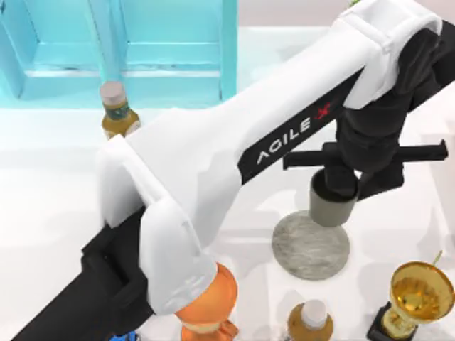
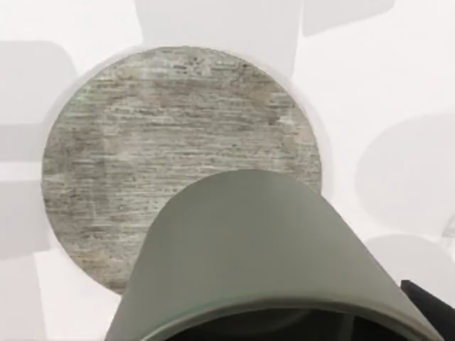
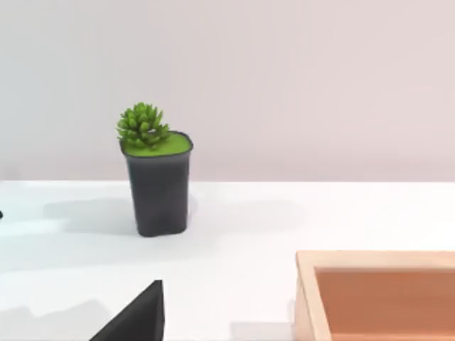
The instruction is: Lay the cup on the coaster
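The dull grey-green cup (image 1: 332, 206) stands upright in my left gripper (image 1: 340, 181), which is shut on its rim from above. It hangs over the far edge of the coaster (image 1: 311, 245), a flat mottled grey disc to the right of the table's middle. The left wrist view looks past the cup's wall (image 2: 263, 249) down onto the coaster (image 2: 156, 142) beneath it, with one black fingertip (image 2: 430, 305) at the cup's side. Whether the cup touches the disc is not visible. A dark part of my right gripper (image 3: 135, 316) edges into the right wrist view.
An orange mug (image 1: 213, 298), a capped bottle (image 1: 311, 323) and a gold trophy (image 1: 419, 291) line the front near the coaster. Another bottle (image 1: 117, 110) stands by a blue frame (image 1: 163, 50) at the back left. A potted plant (image 3: 156, 177) and wooden box (image 3: 377, 295) show elsewhere.
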You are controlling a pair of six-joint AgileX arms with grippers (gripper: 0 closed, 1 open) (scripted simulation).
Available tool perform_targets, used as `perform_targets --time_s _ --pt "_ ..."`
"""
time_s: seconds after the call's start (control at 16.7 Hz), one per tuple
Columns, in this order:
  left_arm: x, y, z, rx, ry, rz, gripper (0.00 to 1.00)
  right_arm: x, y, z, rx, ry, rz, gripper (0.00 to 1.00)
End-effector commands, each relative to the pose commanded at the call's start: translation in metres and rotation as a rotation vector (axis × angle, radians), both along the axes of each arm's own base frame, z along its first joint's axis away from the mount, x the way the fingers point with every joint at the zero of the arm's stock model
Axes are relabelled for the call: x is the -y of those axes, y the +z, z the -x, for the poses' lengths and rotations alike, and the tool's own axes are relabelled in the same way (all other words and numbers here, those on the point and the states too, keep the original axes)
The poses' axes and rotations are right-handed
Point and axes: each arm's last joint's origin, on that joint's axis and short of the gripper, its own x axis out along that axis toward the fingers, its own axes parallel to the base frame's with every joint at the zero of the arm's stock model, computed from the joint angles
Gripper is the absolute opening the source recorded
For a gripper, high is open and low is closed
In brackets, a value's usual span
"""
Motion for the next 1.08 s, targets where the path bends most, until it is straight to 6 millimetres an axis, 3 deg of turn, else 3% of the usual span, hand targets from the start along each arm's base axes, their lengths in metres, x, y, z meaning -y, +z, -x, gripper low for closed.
perform_targets --time_s 0.18,0.54,1.02,1.08 --pt "0.001 -0.013 -0.002 -0.002 -0.002 -0.002 0.0 0.0 0.0 0.0 0.0 0.0 0.0 1.0" --pt "-0.004 -0.063 0.002 -0.055 -0.004 -0.059 0.0 0.0 0.0 0.0 0.0 0.0 0.0 1.0" --pt "-0.005 -0.066 0.003 -0.023 -0.003 -0.028 0.0 0.0 0.0 0.0 0.0 0.0 0.0 1.0" --pt "-0.005 -0.066 0.003 -0.023 -0.003 -0.028 0.08 0.0 0.0 0.0 0.0 0.0 0.0 1.0"
